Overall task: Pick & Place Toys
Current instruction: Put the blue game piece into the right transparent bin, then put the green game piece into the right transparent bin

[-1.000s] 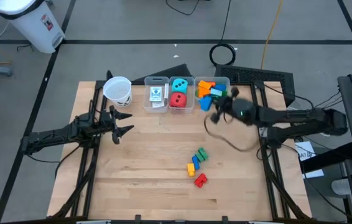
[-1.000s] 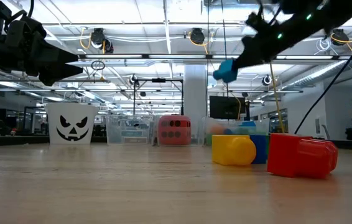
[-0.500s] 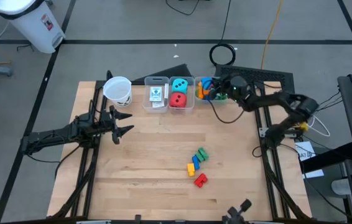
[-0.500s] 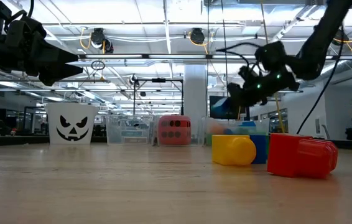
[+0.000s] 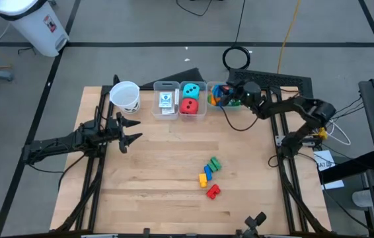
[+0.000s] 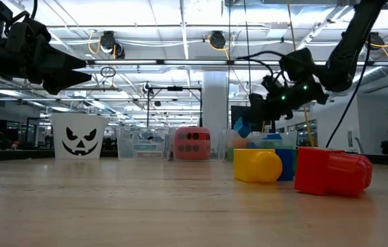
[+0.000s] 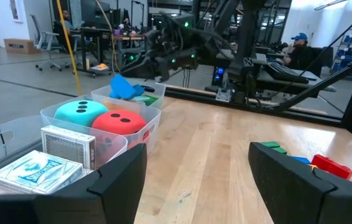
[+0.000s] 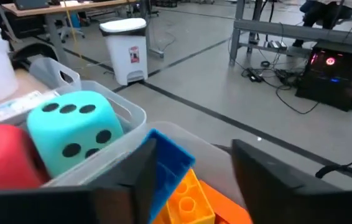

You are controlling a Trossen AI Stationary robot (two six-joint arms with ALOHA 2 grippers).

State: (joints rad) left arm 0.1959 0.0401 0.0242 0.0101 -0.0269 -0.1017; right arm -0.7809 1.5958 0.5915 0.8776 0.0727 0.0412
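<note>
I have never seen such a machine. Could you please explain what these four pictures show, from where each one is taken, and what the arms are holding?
Two dark robot arms work at a wooden table. One picture looks straight down, one looks level across the table top, and two come from cameras on the arms' wrists. Along the far edge stand a white paper cup and three clear bins, holding card packs, a teal die and red die, and coloured bricks. More loose bricks lie mid-table. The right pincer is over the brick bin with a blue brick between its fingers, seemingly letting go. The left pincer waits open and empty.
</note>
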